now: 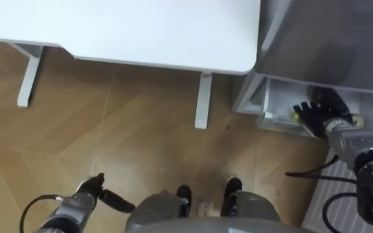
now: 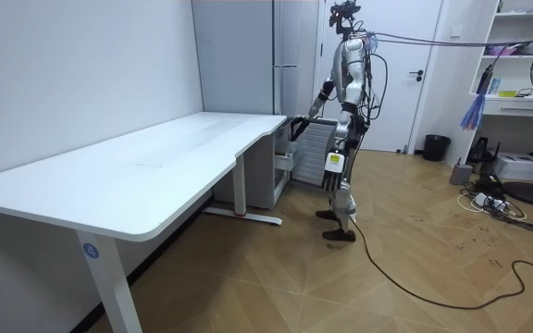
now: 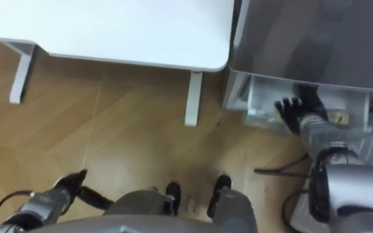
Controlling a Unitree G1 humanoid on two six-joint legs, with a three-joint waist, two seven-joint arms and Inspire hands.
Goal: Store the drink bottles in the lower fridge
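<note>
Fingers (image 1: 301,107) of right hand (image 1: 316,116) spread at the open fridge drawer (image 1: 274,97)

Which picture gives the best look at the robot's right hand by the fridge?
The left eye view: the right hand shows from above, fingers spread, at the open lower fridge. The right eye view shows much the same. The room view shows it small, past the far end of the desk.
</note>
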